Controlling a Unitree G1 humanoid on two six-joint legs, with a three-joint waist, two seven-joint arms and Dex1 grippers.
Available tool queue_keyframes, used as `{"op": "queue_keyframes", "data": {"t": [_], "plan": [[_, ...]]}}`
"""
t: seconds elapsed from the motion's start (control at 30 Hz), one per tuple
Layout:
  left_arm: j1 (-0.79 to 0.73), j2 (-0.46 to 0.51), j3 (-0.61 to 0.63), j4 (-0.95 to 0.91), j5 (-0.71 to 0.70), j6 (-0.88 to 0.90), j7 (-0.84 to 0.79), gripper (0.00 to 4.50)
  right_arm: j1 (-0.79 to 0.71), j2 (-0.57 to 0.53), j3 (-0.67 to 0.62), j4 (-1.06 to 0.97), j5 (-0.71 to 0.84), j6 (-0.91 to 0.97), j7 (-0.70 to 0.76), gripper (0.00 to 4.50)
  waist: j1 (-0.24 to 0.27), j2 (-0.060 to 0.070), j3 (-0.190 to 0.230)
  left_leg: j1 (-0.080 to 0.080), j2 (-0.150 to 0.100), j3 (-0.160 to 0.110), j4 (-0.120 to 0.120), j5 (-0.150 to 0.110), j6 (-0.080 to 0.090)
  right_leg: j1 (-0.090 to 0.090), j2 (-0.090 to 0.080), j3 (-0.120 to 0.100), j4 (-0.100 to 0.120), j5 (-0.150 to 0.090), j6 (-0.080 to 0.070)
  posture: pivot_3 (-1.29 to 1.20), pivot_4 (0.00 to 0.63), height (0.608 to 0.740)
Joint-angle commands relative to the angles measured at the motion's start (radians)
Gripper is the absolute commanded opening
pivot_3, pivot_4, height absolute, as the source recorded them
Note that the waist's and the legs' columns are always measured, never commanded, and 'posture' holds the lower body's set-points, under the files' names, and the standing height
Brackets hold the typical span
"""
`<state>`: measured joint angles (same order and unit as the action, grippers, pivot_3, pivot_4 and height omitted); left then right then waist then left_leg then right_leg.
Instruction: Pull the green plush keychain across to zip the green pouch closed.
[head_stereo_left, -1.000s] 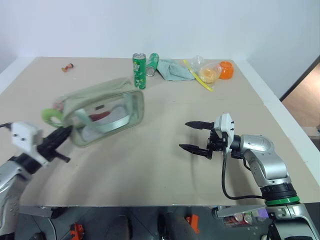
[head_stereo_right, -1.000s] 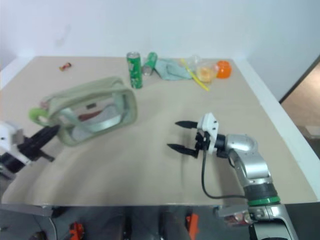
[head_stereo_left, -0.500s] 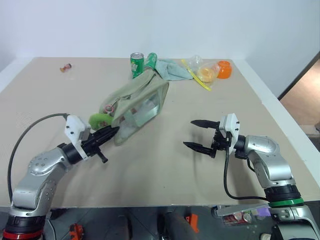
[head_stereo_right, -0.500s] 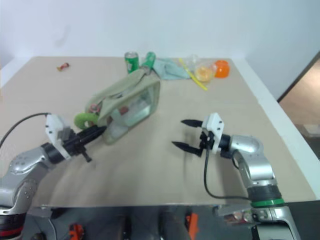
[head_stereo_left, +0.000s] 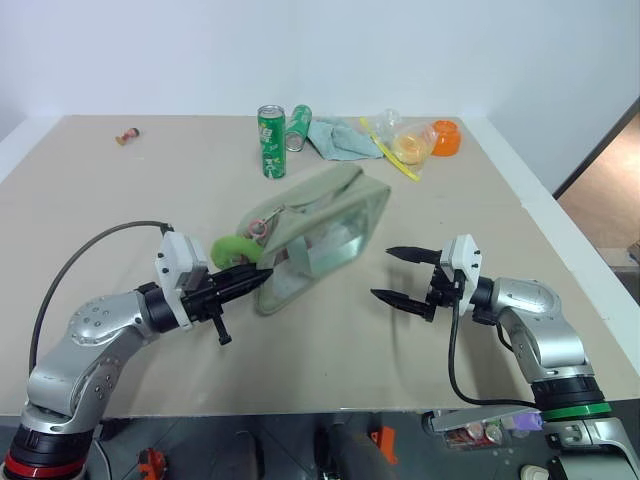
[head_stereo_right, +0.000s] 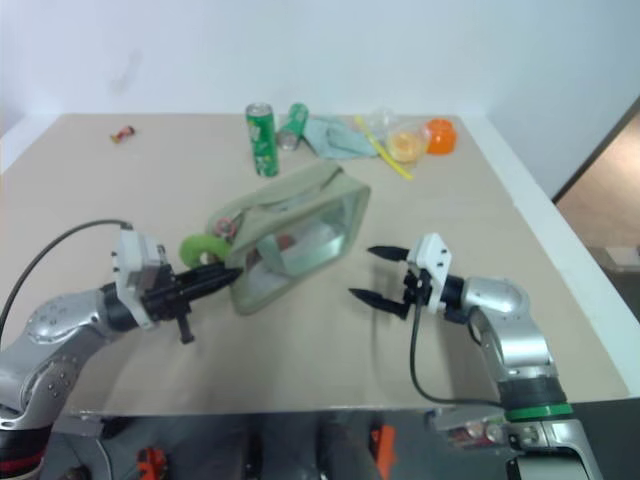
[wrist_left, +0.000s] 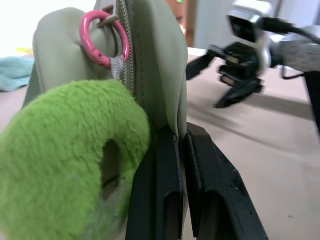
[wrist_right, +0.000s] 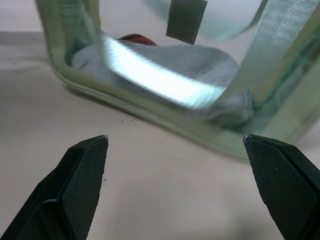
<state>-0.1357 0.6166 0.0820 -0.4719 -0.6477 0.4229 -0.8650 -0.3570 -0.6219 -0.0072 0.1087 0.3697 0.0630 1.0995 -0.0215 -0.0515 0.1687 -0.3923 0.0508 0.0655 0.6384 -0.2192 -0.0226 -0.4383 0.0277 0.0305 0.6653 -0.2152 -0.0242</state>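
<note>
**Pouch dragged toward frame centre; zipper state unresolved**

Compared with a second earlier, the green pouch (head_stereo_left: 318, 234) had travelled from the left edge of the left eye frame to its middle, swinging round so its clear window faced lower right. The left gripper (head_stereo_left: 262, 277) had come across with it, fingers pressed together on the pouch's fabric edge beside the zipper. The green plush keychain (head_stereo_left: 233, 248) hung just left of that grip, at the pouch's near end. Judgement: the pouch had been repositioned rather than zipped; the pull across was still to do, and the pouch now lay within reach of the other arm.

The right gripper (head_stereo_left: 396, 274) sat right of centre, jaws spread wide, holding nothing, little changed in place.

The left wrist view showed what the head views did not: a pink ring (wrist_left: 102, 42) linking the plush to the zipper track, and the fingers clamping fabric, not plush. The right wrist view showed the window (wrist_right: 165, 65) close ahead, with pale contents and something red inside.
</note>
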Motion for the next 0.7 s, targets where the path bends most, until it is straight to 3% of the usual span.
{"op": "queue_keyframes", "data": {"t": [0.03, 0.33, 0.7], "plan": [[-0.006, 0.01, -0.006, -0.043, -0.019, -0.013, -0.037, 0.03, 0.0, -0.022, -0.049, 0.004, 0.004, -0.017, -0.008, 4.5, 0.0, 0.0, 0.0, 0.0, 0.0, 0.0, 0.0, 0.0, 0.0, 0.0, 0.0, 0.0, 0.0, 0.0, 0.0, 0.0, 0.15, 0.74], [-0.006, 0.069, 0.07, 0.119, 0.071, -0.054, -0.053, 0.03, 0.056, -0.047, -0.088, 0.005, 0.002, -0.025, -0.025, 4.5, -0.001, 0.0, 0.0, 0.001, 0.0, 0.0, 0.0, 0.0, 0.0, 0.0, 0.0, 0.0, 0.0, 0.0, 0.0, 0.0, 0.15, 0.74], [0.005, 0.119, 0.159, 0.1, 0.045, -0.022, -0.025, 0.03, 0.057, -0.048, -0.089, 0.025, -0.002, -0.046, -0.019, 4.5, -0.002, 0.0, 0.0, 0.001, 0.001, 0.001, 0.0, 0.0, 0.0, 0.0, 0.0, 0.001, 0.0, 0.0, -0.001, 0.0, 0.15, 0.74]]}}
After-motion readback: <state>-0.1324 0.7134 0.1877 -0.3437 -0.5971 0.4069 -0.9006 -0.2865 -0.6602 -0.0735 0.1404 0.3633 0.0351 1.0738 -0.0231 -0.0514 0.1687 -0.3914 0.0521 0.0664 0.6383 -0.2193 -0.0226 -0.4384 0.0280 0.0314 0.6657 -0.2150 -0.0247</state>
